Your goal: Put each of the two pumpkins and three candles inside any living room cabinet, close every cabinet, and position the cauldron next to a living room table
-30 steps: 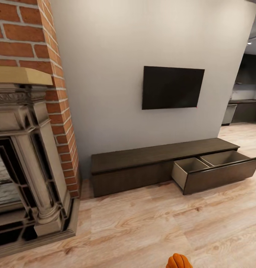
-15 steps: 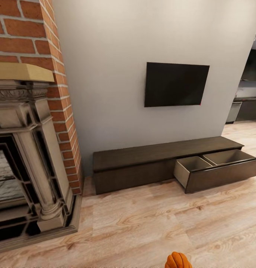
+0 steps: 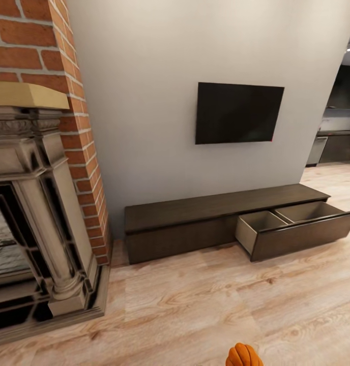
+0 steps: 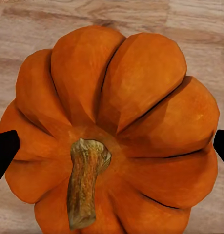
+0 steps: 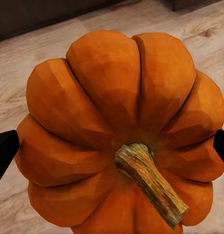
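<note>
Left gripper (image 4: 112,146): dark fingertips at either flank of a ribbed orange pumpkin (image 4: 114,131), pinching it stem-side to the camera, wood floor behind; right gripper (image 5: 112,146): likewise clamped on a second pumpkin (image 5: 119,131), its tan stem slanting off-centre; both fruits appear to be carried in hand so one trip serves for two items, judged from the task; head view: an orange pumpkin top (image 3: 243,356) peeks at the lower edge, which of the two cannot be told; light plank floor (image 3: 195,305) lies between robot and goal; cabinet (image 3: 215,218), long low dark-brown media unit against the grey wall, well apart ahead; its right-hand drawer (image 3: 297,231) stands pulled out, pale interior in two compartments, seemingly left ready to receive the load; left drawer front flush; black wall-mounted television (image 3: 238,113) above; brick-and-stone fireplace (image 3: 37,203) at left; kitchen units (image 3: 338,147) beyond at right; no candles, cauldron or table catalogued here; stage judged: approach to the drawer
</note>
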Robot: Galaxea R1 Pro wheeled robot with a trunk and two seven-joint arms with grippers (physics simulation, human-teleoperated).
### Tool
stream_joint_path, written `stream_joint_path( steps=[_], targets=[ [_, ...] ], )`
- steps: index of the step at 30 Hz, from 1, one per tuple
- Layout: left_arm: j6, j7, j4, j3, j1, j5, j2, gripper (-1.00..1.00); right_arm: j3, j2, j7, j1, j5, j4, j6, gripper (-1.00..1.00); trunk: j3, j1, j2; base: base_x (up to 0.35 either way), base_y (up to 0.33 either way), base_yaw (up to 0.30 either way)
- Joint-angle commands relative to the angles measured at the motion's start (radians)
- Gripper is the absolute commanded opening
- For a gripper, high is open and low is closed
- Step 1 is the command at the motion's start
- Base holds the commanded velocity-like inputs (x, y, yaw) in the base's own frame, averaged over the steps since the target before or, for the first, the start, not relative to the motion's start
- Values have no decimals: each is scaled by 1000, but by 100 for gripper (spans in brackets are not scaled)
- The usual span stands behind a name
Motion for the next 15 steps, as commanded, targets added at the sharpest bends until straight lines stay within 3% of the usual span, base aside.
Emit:
stream_joint_path(
  steps=[1,15],
  targets=[
    [-1,11,-1,-9,0,1,0,-100,6,0,-7,-1,-2,0,-2,-100,-2,0,0,0,0,-181],
    [-1,11,-1,-9,0,1,0,-100,5,1,-8,-1,-3,0,8,-100,-17,0,0,0,0,-200]
  ],
)
